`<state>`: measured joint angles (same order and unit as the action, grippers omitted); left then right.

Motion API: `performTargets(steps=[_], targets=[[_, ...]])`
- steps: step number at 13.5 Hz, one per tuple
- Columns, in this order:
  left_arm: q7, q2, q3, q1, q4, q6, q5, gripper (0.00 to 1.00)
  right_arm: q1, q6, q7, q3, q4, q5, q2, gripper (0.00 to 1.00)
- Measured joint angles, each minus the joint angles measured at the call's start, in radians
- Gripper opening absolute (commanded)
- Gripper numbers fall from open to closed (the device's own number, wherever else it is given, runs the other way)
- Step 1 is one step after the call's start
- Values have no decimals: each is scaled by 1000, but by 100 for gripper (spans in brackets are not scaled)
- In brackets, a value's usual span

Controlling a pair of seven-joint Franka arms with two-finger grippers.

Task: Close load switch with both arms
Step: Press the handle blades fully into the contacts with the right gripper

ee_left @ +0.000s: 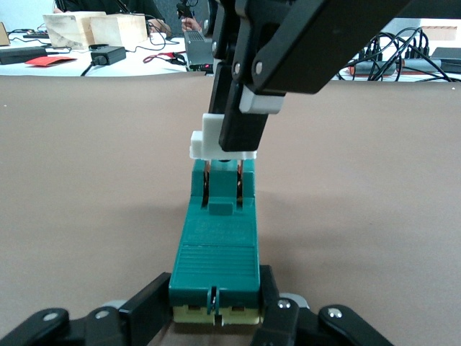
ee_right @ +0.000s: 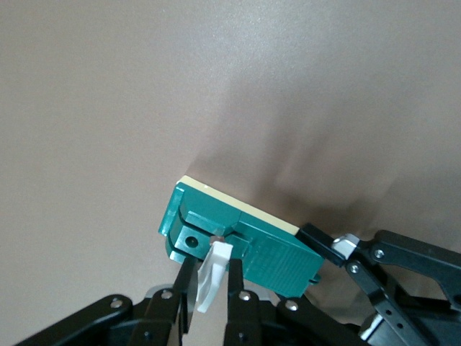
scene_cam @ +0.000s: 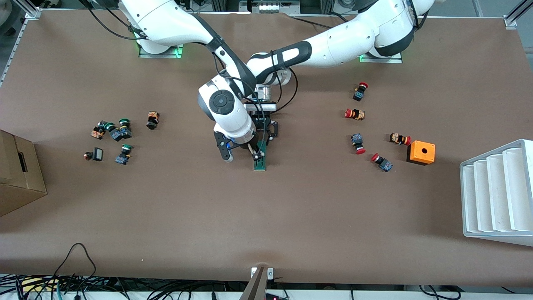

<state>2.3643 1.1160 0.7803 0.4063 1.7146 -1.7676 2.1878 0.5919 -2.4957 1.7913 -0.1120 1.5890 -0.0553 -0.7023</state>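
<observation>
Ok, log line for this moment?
left gripper shut on switch body | right gripper shut on white lever | lever raised, switch not closed

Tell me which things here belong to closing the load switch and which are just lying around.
Part of the job:
- load switch, mid-table
- its white sliding piece
- left gripper, shut on the load switch's body
- right gripper, shut on the white sliding piece

Just lying about:
- red-capped push buttons
- green-capped push buttons
- orange box
- white rack
- cardboard box
</observation>
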Motion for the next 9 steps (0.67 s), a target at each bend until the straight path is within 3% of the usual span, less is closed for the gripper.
performTargets(steps=[9], targets=[[0,0,0,0,0,0,0,14,-6,1,0,0,-40,0,-26,22]])
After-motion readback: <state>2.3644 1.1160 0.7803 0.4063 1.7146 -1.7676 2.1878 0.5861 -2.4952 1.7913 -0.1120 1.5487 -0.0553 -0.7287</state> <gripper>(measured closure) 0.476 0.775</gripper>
